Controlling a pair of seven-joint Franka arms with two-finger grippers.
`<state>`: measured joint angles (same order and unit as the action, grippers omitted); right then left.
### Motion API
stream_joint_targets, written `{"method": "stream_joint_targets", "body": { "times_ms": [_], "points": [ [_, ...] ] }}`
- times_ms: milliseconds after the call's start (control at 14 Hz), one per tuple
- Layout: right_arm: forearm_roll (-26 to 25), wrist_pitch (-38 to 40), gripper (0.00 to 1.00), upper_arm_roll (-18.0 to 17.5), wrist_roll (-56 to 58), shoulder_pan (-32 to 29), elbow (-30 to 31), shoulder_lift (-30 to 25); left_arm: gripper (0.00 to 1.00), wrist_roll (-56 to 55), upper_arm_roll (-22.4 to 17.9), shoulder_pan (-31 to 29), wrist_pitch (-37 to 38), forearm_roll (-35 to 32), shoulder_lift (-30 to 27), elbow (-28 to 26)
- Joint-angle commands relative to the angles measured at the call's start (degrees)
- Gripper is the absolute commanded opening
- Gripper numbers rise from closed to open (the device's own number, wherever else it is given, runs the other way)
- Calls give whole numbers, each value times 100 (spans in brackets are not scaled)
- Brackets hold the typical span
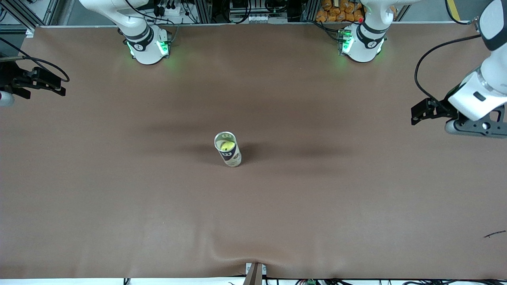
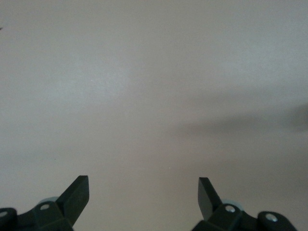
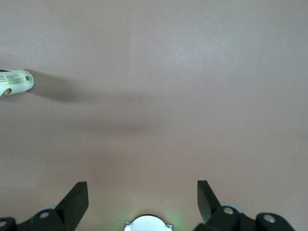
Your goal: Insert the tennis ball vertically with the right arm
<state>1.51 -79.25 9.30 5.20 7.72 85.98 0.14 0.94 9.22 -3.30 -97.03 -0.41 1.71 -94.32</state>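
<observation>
Tennis ball (image 1: pixel 226 146) already seated inside upright can (image 1: pixel 228 149) at desk (image 1: pixel 253 213) centre, hence right tool (image 3: pixel 143 192) at nine o'clock parked clear and left tool (image 2: pixel 144 191) at three o'clock clear but still moving, both spread, empty.

You have two white arms, right arm (image 1: pixel 138 37) and left arm (image 1: pixel 364 39), with black joint bands, green-lit bases, black cabling.

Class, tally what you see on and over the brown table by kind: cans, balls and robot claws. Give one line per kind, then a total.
Cans: 1, upright can mid-table.
Balls: 1, yellow ball inside the can.
Claws: 2, left claw and right claw, both open over bare table.
Total: 4
</observation>
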Motion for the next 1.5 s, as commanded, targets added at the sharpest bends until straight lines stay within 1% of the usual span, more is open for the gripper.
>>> {"method": "stream_joint_targets", "body": {
  "times_ms": [0, 71, 214, 429, 571, 714, 857, 1214, 1429],
  "points": [
    [-19, 59, 100, 37, 7, 80, -20, -58, 100, 38, 80, -188, 175, 6, -530, -376],
    [-19, 59, 100, 37, 7, 80, -20, -58, 100, -32, 80, -188, 211, 6, -670, -490],
    [-19, 68, 100, 37, 16, 80, -20, -58, 100, -6, 45, -223, 246, -29, -803, -517],
    [-28, 103, 100, 37, 16, 72, -20, -58, 100, 64, 62, -215, 308, -651, -847, -350],
    [-28, 103, 100, 37, 16, 80, -20, -58, 100, 3, 97, -197, 649, -591, -883, -376],
    [-28, 94, 100, 37, 16, 80, -20, -58, 100, -155, 124, -171, 677, -504, -970, -411],
    [-28, 85, 100, 46, 16, 72, -29, -58, 100, -444, 98, -179, 694, -153, -1049, -429],
    [-63, 68, 100, 46, 16, 63, -29, -58, 100, -577, 45, -109, 712, -134, -962, -333],
    [-98, -19, 100, 63, 16, 11, -38, -58, 100, -849, 10, -4, 712, -134, -918, -227]
  ]
}}
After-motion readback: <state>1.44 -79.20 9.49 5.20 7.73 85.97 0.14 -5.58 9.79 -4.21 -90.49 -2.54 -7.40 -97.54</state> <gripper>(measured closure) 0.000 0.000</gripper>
